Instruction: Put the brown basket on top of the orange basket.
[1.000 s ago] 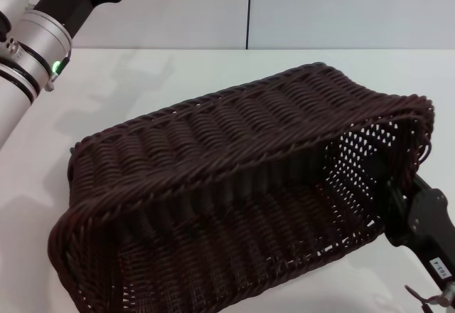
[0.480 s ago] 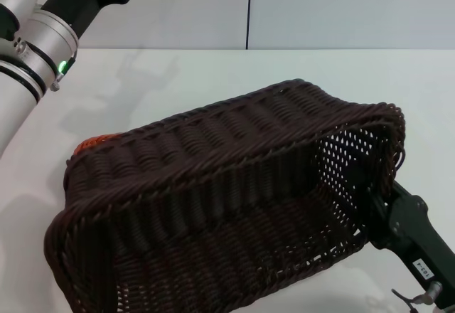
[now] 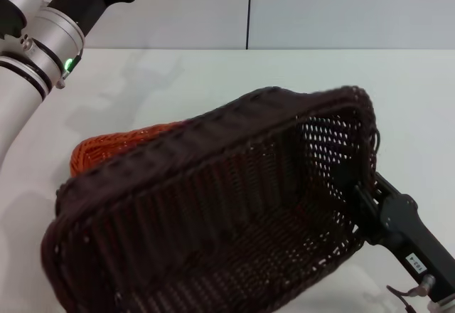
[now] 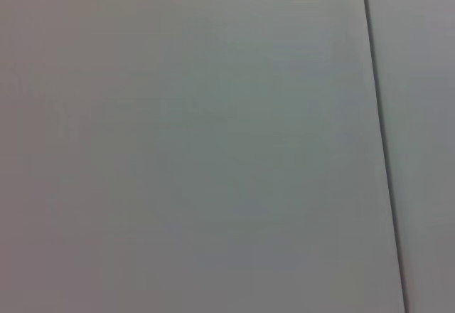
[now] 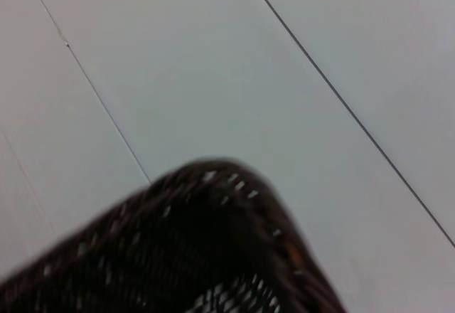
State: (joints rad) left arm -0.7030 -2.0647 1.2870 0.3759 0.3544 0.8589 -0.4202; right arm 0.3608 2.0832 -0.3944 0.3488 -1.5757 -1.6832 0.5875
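Observation:
The brown basket (image 3: 213,213) fills the middle of the head view, held off the table and tilted, with its open mouth turned toward me. My right gripper (image 3: 353,185) is opening on its right end wall, one finger showing inside through the weave. A corner of the brown basket also shows in the right wrist view (image 5: 199,256). The orange basket (image 3: 114,146) sits on the table behind and left of it, mostly hidden by it. My left arm (image 3: 43,35) is raised at the upper left; its gripper is out of view.
The white table (image 3: 284,71) runs back to a pale wall with a dark vertical seam (image 3: 249,11). The left wrist view shows only that wall and a seam (image 4: 380,142).
The brown basket has tipped its mouth toward me and shifted left and down. The orange basket, hidden a second ago, now shows behind its left end. The right gripper moved left with it.

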